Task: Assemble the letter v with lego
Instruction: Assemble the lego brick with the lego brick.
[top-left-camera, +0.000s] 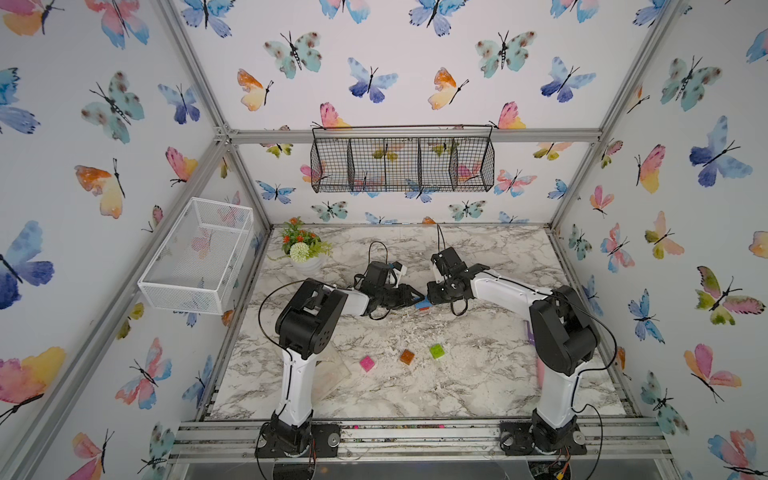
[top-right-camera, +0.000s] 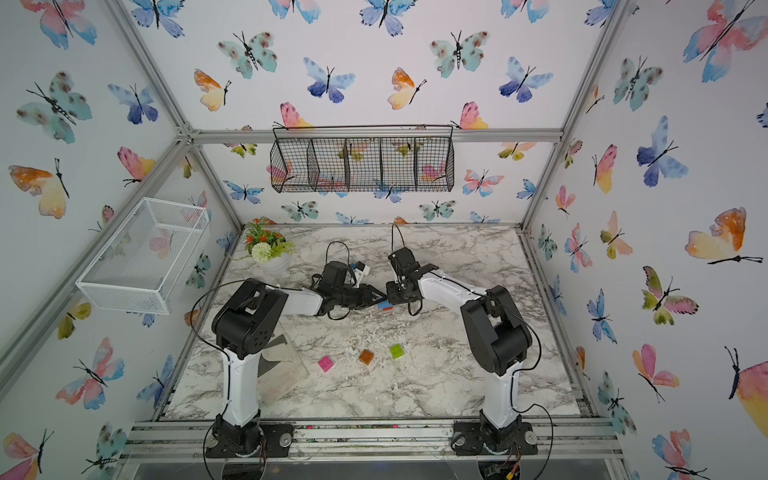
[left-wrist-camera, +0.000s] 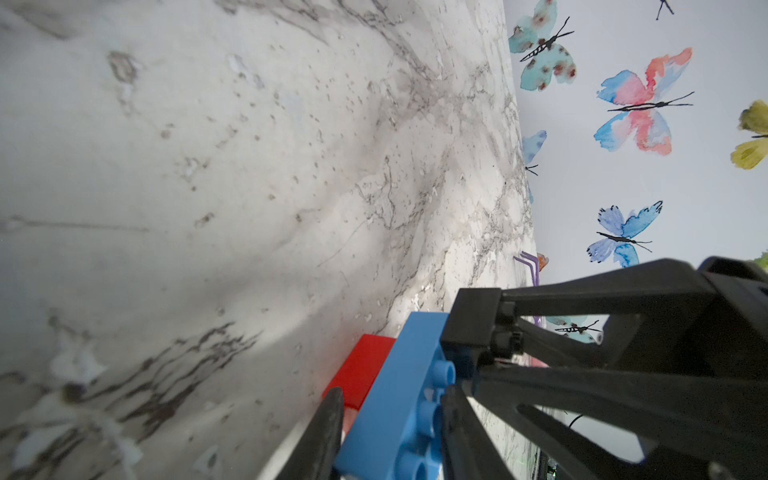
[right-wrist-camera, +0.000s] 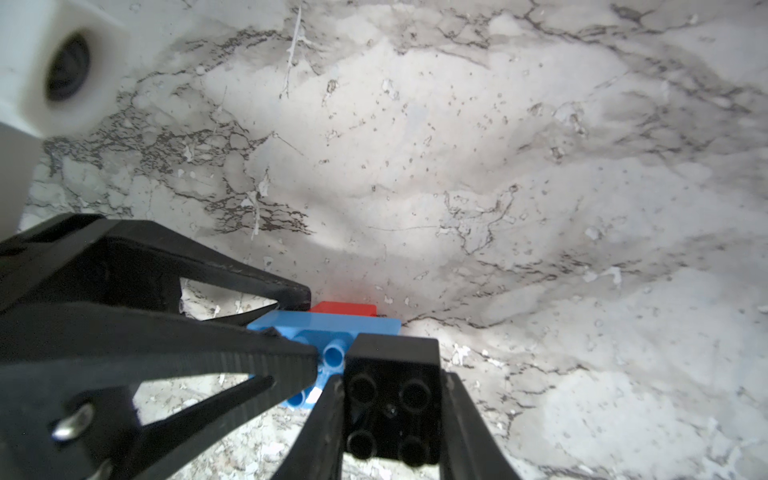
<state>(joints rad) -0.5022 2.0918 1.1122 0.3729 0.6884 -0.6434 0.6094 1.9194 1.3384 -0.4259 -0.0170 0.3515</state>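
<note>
Black brick (right-wrist-camera: 392, 415): seen nearest the right wrist lens, clamped between the jaws of the right gripper (right-wrist-camera: 392, 380) and set against one end of the blue brick (left-wrist-camera: 415, 345).
Blue brick: grasped across its width by the left gripper (left-wrist-camera: 392, 392), studs turned toward the black brick.
Red brick (left-wrist-camera: 365, 365): seen joined to the blue brick's unstudded face, near its middle.
Place: the part-built V is held between both grippers, low over the middle of the marble table (top-left-camera: 478, 374). Whether it rests on the table cannot be told.
Done: the red point and blue bar are judged joined.
In hand: seating of the black brick. Whether it is pressed home cannot be told.
Left: orange brick (top-left-camera: 407, 356), lime-green brick (top-left-camera: 436, 351) and pink brick (top-left-camera: 368, 363) are seen loose and apart near the table's front.
Writing: no brand, label or lettering can be read.
</note>
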